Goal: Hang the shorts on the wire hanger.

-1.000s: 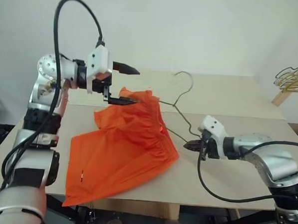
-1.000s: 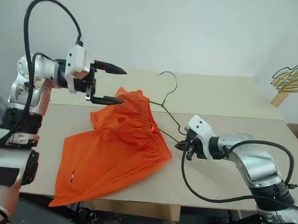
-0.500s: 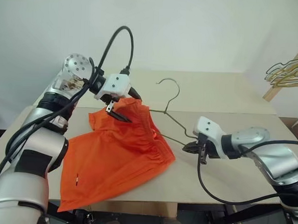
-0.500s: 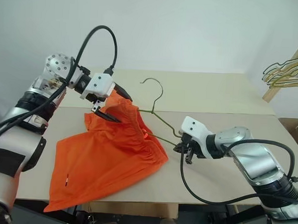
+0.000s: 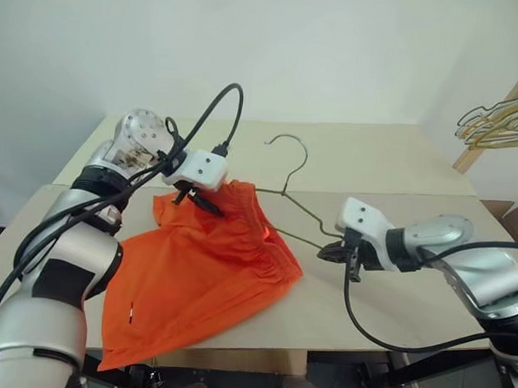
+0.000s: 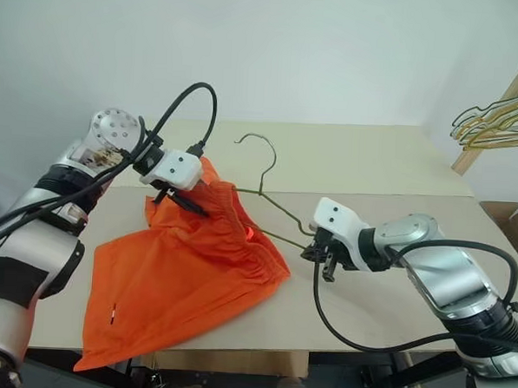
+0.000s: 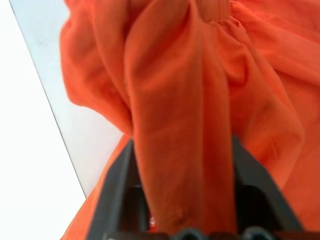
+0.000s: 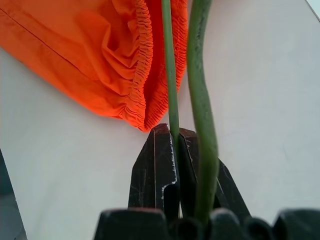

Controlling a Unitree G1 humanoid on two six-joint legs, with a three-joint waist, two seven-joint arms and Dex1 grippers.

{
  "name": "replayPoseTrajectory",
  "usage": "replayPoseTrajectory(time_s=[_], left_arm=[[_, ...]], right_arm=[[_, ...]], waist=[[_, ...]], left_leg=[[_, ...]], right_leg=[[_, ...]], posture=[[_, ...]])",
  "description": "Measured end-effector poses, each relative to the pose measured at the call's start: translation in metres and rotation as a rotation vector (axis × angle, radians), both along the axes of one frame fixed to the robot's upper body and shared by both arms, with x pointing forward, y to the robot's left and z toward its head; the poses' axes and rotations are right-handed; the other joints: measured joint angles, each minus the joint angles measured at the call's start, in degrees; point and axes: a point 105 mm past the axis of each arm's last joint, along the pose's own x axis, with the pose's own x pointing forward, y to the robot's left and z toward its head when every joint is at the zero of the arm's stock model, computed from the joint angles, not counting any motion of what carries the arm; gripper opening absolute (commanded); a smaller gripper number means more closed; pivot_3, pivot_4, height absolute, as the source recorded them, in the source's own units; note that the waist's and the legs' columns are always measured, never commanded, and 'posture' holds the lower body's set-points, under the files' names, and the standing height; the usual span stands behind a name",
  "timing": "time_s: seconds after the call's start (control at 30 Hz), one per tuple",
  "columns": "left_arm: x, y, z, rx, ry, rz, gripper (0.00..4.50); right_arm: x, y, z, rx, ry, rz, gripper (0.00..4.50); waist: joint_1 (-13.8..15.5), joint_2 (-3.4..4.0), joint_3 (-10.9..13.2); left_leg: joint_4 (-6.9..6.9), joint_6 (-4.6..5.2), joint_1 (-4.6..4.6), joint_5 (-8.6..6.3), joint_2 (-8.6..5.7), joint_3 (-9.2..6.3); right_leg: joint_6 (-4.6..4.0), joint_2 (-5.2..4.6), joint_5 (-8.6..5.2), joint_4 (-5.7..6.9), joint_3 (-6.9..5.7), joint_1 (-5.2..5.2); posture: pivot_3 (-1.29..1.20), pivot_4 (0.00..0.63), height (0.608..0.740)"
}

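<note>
Shorts [image 5: 205,261] spread flat on the worktop [image 5: 391,166], waistband end toward the wire hanger [image 5: 287,191], leg ends trailing off the near edge. Hanger held above the worktop just beside and partly under the waistband, hook pointing away toward the far side.

Right claw [image 5: 330,250] pinched shut on the hanger's near corner; in the right wrist view the wire [image 8: 170,65] runs straight up out of the closed fingers, gathered elastic just beside it.

Left claw [image 5: 202,201] at the far corner of the waistband, narrowed down onto a fold of orange cloth; left wrist view shows a thick pleat of fabric [image 7: 180,140] filling the gap between the two black fingers [image 7: 117,185]. Reads as a grip on the shorts, though how firm cannot be told.

Progress: early to middle. Both pieces secured, one per claw. Shorts not yet on the hanger: one hanger arm seems to slip under the waistband, extent hidden by cloth. Left to do, by judgement: feed or drape the fabric over the bar, then settle it evenly.

Against one second earlier: left claw then stood wide open, raised above the waistband and roughly level; now lowered, tilted down into the cloth and closed on it. Right claw unchanged, same hold on the wire. Camera view has shifted, so the apparent drift of worktop and hanger discounted.
</note>
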Motion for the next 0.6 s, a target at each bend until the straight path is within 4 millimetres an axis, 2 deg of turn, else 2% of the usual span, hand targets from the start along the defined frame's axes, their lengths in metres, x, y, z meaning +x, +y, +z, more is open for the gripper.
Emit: replayPoseTrajectory(time_s=[0.03, 0.07, 0.3, 0.4, 0.5, 0.6], left_arm=[[0.0, 0.0, -0.001, 0.0, 0.003, 0.001, 0.17], [0.0, 0.001, -0.001, -0.007, 0.004, 0.01, 0.06], [0.0, 0.004, -0.002, -0.03, 0.027, 0.041, 0.06], [0.0, 0.006, -0.004, -0.052, 0.051, 0.063, 0.0], [-0.001, 0.005, -0.004, -0.073, 0.075, 0.083, 0.0], [0.0, 0.005, -0.002, -0.099, 0.098, 0.11, 0.0]], right_arm=[[0.0, 0.0, 0.001, -0.002, -0.003, 0.0, 0.0], [0.0, 0.0, 0.002, -0.005, -0.004, 0.005, 0.0], [0.002, 0.001, 0.005, -0.018, -0.027, 0.003, 0.0], [0.002, 0.001, 0.006, -0.019, -0.055, 0.007, 0.83], [0.001, 0.0, 0.005, -0.02, -0.081, 0.014, 1.83], [0.001, -0.011, 0.008, -0.021, -0.105, -0.028, 2.87]], waist=[[0.0, 0.0, 0.0], [0.0, 0.0, 0.0], [-0.1, 0.0, 0.0], [-0.2, 0.0, 0.0], [-0.1, 0.0, 0.0], [-0.1, 0.0, 0.0]], left_leg=[[0.0, 0.0, 0.0, 0.0, 0.0, 0.0], [0.0, 0.0, -0.01, 0.0, 0.0, 0.0], [0.01, 0.0, -0.02, 0.0, 0.0, -0.01], [0.01, 0.0, -0.02, 0.0, 0.0, -0.01], [0.04, 0.0, -0.06, 0.0, -0.01, -0.02], [0.06, 0.0, -0.08, 0.0, -0.02, -0.02]], right_leg=[[0.0, 0.0, 0.0, 0.0, 0.0, 0.0], [0.0, 0.0, 0.0, 0.0, 0.0, -0.01], [0.0, -0.01, 0.0, 0.02, 0.0, -0.02], [0.0, -0.01, 0.0, 0.02, -0.01, -0.04], [0.0, -0.03, 0.0, 0.03, -0.01, -0.04], [0.0, -0.05, 0.0, 0.03, -0.03, -0.04]], posture=[[-0.14, 0.0, 0.74], [-0.14, 0.0, 0.74], [-0.15, 0.0, 0.74], [-0.15, 0.0, 0.74], [-0.16, 0.0, 0.74], [-0.15, 0.0, 0.74]])
